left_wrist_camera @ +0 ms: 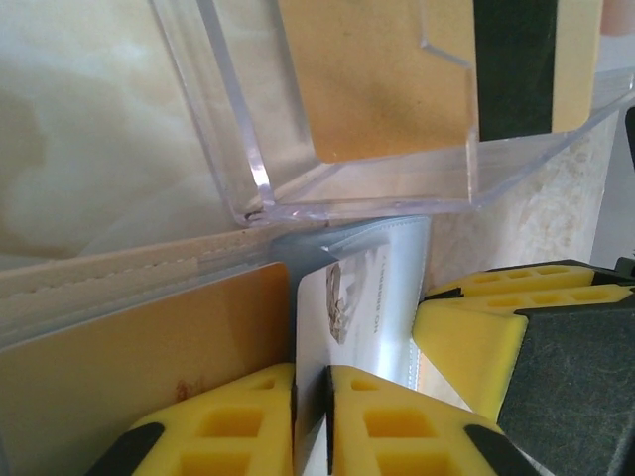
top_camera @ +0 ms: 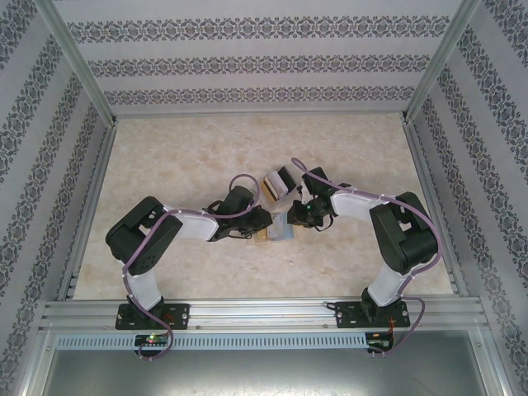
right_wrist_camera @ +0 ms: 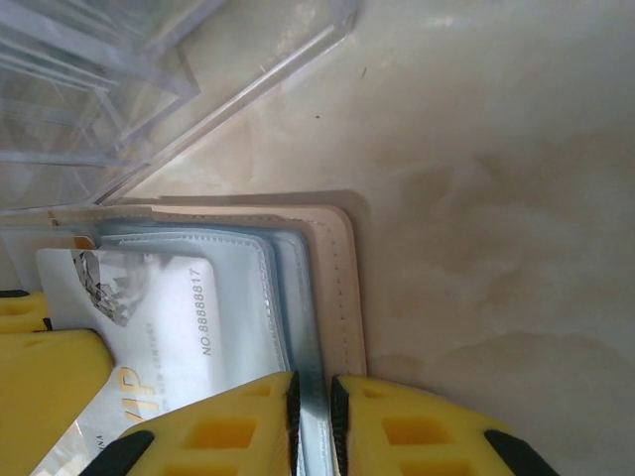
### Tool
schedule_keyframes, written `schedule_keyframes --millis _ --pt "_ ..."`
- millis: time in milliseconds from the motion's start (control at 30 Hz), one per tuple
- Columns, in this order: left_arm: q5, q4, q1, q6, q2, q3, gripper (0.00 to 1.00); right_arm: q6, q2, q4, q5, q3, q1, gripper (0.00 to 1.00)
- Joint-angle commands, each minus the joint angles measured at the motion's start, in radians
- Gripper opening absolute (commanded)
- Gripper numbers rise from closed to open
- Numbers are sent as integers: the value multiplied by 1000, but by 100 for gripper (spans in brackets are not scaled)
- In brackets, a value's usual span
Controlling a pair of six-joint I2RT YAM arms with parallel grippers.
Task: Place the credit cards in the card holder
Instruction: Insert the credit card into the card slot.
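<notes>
Robot test cell, a lab-type rig. Bare aluminium frame (top_camera: 264, 307): rail along 6 o'clock, posts rising at 10 and 2. Patterned wallpaper panels (top_camera: 247, 62) box in 9, 12 and 3 o'clock. Marble-look desk (top_camera: 181, 157) inside. Left arm (top_camera: 148, 239) and right arm (top_camera: 400, 231) bolted to the rail, purple cables (top_camera: 242, 176) running exposed along them.

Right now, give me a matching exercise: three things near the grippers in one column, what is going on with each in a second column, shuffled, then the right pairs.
Things
1. white card
2. card holder
3. clear box

States
A. has an orange-yellow card inside it
B. pinched on edge by the left gripper
C. has the right gripper's part-open fingers at its border

Pairs: 1-B, 2-C, 3-A
</notes>
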Motion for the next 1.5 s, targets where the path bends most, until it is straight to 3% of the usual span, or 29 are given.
schedule_keyframes --millis 0,167,367,533,767,933,1133,1333,1467 --pt "21 -64 -34 26 37 24 18 17 63 44 24 -41 9 21" --pt "-18 -152 -39 28 22 40 24 18 37 23 53 -38 5 22" --pt "-42 -220 -39 25 -21 27 39 12 8 1 61 -39 4 23" --pt "-33 -273 -46 30 -21 56 39 11 5 -12 74 -43 4 23" --pt "35 -362 -65 41 49 168 40 64 18 34 35 -83 7 14" --pt "41 -428 -75 31 85 229 41 101 13 59 18 -105 7 13" --pt "51 -368 -77 -12 95 227 45 118 3 75 7 -119 4 14" --pt "132 -295 -89 -32 149 256 46 133 -19 83 0 -128 -4 14" --pt "89 -346 -97 -34 139 257 47 144 -48 96 -9 -139 -26 14"
